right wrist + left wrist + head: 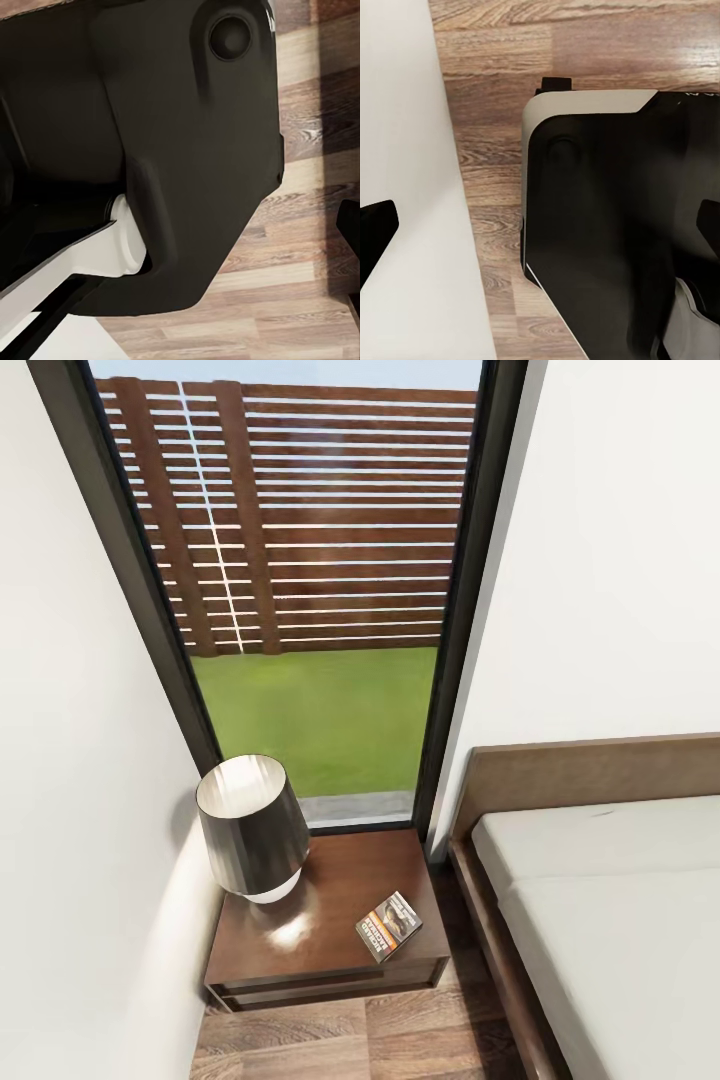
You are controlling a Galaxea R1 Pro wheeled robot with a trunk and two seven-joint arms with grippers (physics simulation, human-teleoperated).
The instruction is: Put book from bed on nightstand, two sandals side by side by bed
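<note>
Dark-brown nightstand sits in the corner between the white wall and the bed, under a tall window looking onto grass and a slatted fence. Book lies flat on the nightstand top, near its front right corner, cover up, apart from the lamp standing at the back left. Bed mattress bare where visible. Left wrist view: wood floor, a white panel, the robot's black-and-white base; left finger tips dark at both frame edges, well apart, so jaws wide, holding nothing. Right wrist view: dark robot body over floor; one finger tip at the edge, so can't tell jaw width.
</note>
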